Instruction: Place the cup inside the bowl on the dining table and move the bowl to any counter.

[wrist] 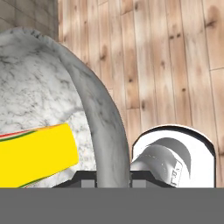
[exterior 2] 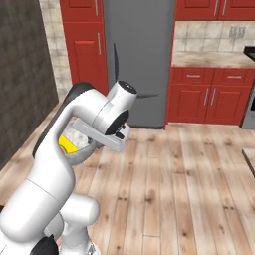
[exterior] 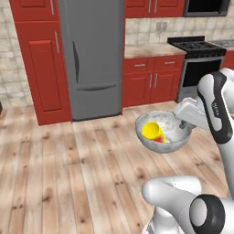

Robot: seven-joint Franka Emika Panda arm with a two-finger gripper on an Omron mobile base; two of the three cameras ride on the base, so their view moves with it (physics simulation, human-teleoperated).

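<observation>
Gripper (exterior: 183, 124) is pinched onto the rim of the bowl (exterior: 171, 137), carrying it up over the wood floor (exterior: 68, 173) with the cup (exterior: 153, 131) lying tipped inside. Left camera shows the fridge (exterior: 93, 55), counter (exterior: 153, 49) and stove (exterior: 199, 48) behind. From the right, the arm mostly hides the bowl, and the hand camera sees its rim running between the fingers (wrist: 86, 181).

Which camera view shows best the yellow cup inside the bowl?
The left base view: the cup lies tipped inside the bowl, mouth and red part visible. The hand view shows a close yellow side; the right base view, a yellow sliver behind the arm.
</observation>
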